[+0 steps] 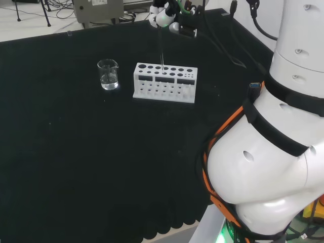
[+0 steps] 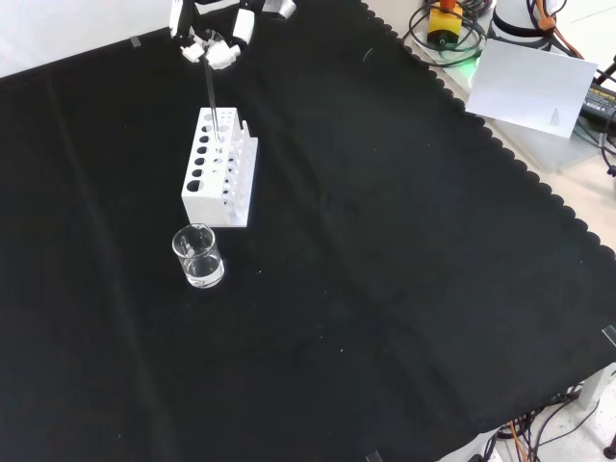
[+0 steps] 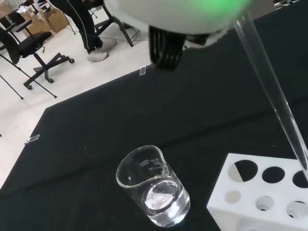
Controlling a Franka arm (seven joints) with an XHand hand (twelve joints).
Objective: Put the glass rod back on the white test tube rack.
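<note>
Head view: robot hand [image 1: 166,16] pinching the glass rod [image 1: 161,48], upright, tip right at the white rack [image 1: 164,82] holes. Front view: rod hanging straight down under the hand onto the rack's far end, beaker [image 2: 198,256] nearer. Wrist view: rod slanting toward a hole.

robot hand [image 2: 214,38] raised, fingers curled, pinching

The arm [image 1: 273,152] was made of bulky, glossy white rounded links with small round recesses. Black bands and an orange cable wrapped its lower links at five o'clock in the head view. The hand [image 2: 214,46] was white with black segments.
</note>
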